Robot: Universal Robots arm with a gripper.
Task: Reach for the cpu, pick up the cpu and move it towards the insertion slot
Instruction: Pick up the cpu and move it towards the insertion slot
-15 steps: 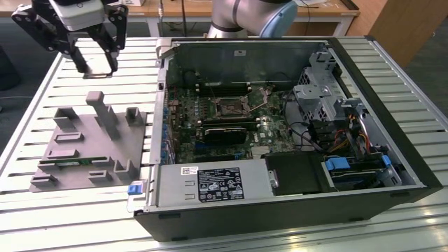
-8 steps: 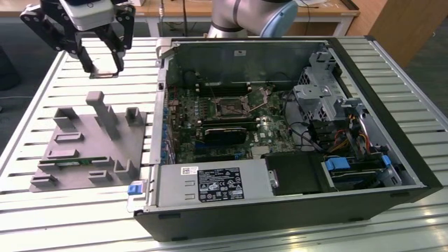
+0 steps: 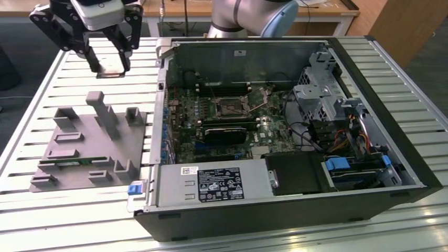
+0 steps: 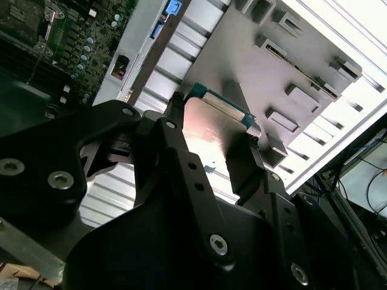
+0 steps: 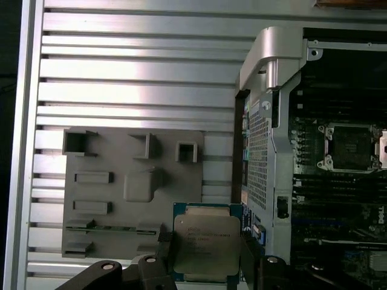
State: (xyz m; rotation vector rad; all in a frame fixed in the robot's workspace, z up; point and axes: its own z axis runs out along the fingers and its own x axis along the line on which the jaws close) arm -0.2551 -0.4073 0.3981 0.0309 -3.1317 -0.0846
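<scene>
**Up in the air: claw carries the cpu above the bench**

Well, the claw is hanging high over the slatted metal bench, out beyond the far end of the grey plastic tray and to the exterior view's left of the open computer case. It is closed on the cpu: in the first wrist view the silvery square top sits squarely between the two dark fingers, one pressed against each side edge, with the thin rim around it showing blue-green there. In the second wrist view the same chip shows as a pale shiny plate pinched between the fingers, its far edge toward the tray. From the exterior view it is just a small pale square between the fingertips, clear of the bench and touching nothing else.

The tray lies flat on the bench with its upright blocks and shallow pockets, right beside the case wall. A narrow green strip rests in one of its pockets near the front end.

The insertion slot sits on the motherboard inside the case, a dark square with a bright metal frame, well apart from the claw and on the other side of the case wall. In the first wrist view it shows too. A long black card lies just in front of it on the board.
</scene>
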